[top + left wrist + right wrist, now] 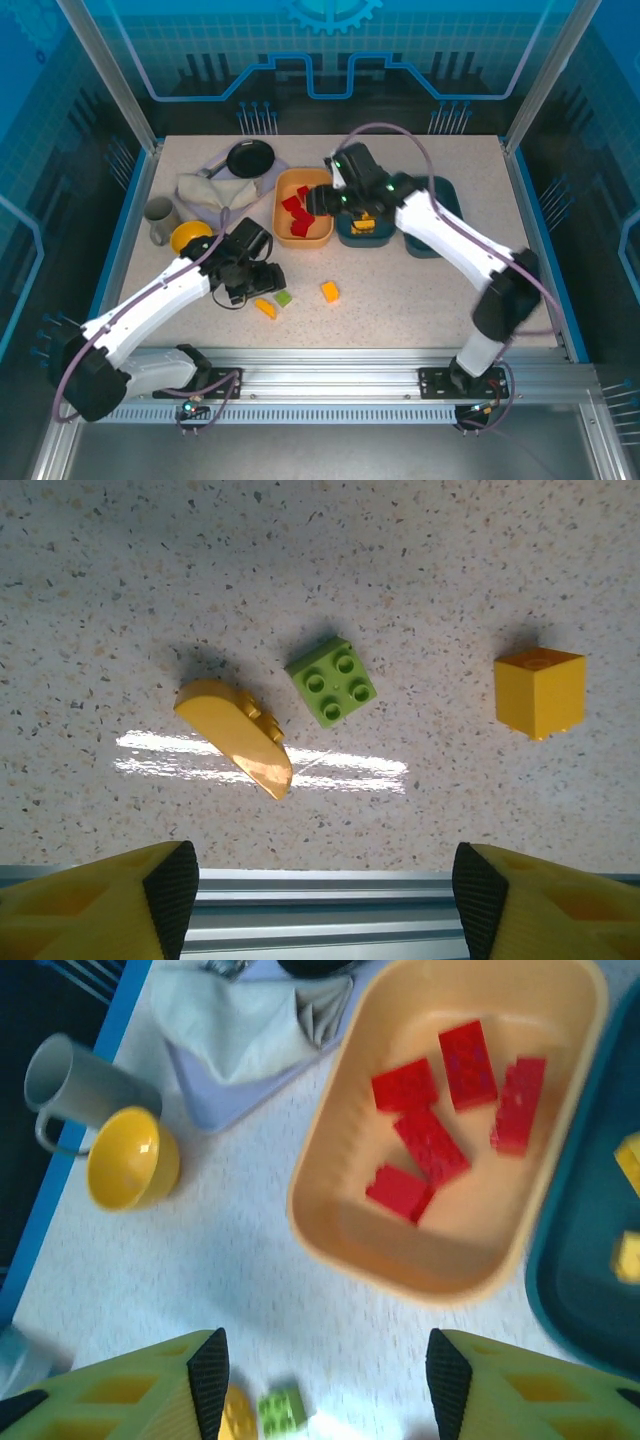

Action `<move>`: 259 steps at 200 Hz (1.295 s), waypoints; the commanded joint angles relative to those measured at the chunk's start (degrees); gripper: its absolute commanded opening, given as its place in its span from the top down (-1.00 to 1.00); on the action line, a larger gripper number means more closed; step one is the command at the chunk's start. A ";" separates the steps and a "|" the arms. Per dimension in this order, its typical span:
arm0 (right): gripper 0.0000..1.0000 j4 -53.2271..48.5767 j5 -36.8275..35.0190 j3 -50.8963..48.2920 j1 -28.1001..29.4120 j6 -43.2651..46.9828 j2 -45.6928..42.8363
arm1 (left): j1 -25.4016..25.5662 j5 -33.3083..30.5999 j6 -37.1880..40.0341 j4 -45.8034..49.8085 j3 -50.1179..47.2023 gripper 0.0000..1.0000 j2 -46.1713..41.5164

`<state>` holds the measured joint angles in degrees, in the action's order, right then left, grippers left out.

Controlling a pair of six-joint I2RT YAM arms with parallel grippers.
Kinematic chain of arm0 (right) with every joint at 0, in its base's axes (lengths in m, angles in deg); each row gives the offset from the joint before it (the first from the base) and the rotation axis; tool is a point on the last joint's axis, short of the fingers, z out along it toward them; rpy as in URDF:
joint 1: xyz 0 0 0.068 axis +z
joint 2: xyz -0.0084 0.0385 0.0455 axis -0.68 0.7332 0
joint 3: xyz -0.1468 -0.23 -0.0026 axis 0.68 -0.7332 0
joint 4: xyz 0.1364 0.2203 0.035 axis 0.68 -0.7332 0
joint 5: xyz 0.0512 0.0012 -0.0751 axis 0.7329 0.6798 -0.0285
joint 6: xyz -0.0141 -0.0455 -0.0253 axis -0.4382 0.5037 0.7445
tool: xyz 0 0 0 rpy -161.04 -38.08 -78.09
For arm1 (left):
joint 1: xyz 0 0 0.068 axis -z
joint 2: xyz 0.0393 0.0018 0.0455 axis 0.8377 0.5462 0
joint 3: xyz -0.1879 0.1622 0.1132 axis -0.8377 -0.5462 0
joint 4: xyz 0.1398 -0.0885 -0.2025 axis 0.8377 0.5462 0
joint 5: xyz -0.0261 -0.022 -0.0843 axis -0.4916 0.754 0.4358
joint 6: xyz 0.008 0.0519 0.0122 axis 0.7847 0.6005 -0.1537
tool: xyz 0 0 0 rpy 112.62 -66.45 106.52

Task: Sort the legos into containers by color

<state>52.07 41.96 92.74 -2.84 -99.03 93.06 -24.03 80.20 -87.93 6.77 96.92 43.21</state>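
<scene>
The left jaws are held apart and empty over the near bench (420,570), where three legos lie loose: a yellow wedge (235,735), a green brick (332,682) just beside it and a yellow cube (540,690) further off. The right jaws, likewise apart and empty, are seen above the orange-yellow tray (312,1200), in which five red bricks (430,1145) are gathered. A yellow bowl (130,1160) and grey cup (70,1085) are noted beside that tray.

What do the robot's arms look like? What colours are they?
The left arm and right arm are white tubes with chunky black joints. A thin purple cable loops along each one. Tiny green lights glow near the right arm's wrist. The jaws are yellow, with hollow cells in their sides and black pads on their inner faces.
</scene>
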 commanded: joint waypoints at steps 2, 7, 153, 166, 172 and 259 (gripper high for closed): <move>-0.17 2.54 -4.10 -14.40 2.60 -0.80 -7.09 | 0.13 -2.10 0.19 3.92 2.54 -0.47 3.36; -0.18 2.39 -4.25 -16.85 3.17 -1.19 -8.89 | 0.03 -1.52 -0.55 3.49 2.31 -0.47 4.18; -0.24 -1.71 -7.44 -36.43 12.36 -4.59 -26.93 | -4.39 0.32 -16.69 1.31 -2.83 -0.51 8.83; -0.24 -1.02 -6.72 -36.34 12.66 -4.66 -26.12 | -6.26 2.87 -19.48 -2.72 -5.74 -0.51 7.62; -0.24 -0.73 -6.41 -36.35 12.96 -4.67 -25.80 | -6.85 3.70 -20.67 -4.51 -6.73 -0.51 7.12; -0.26 2.30 -2.11 -36.32 13.80 -4.15 -22.58 | -8.25 8.14 -29.60 -11.84 -13.48 -0.26 9.45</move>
<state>53.21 38.48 54.82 10.17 -103.78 70.00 -31.68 86.19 -113.77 -4.05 85.51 52.11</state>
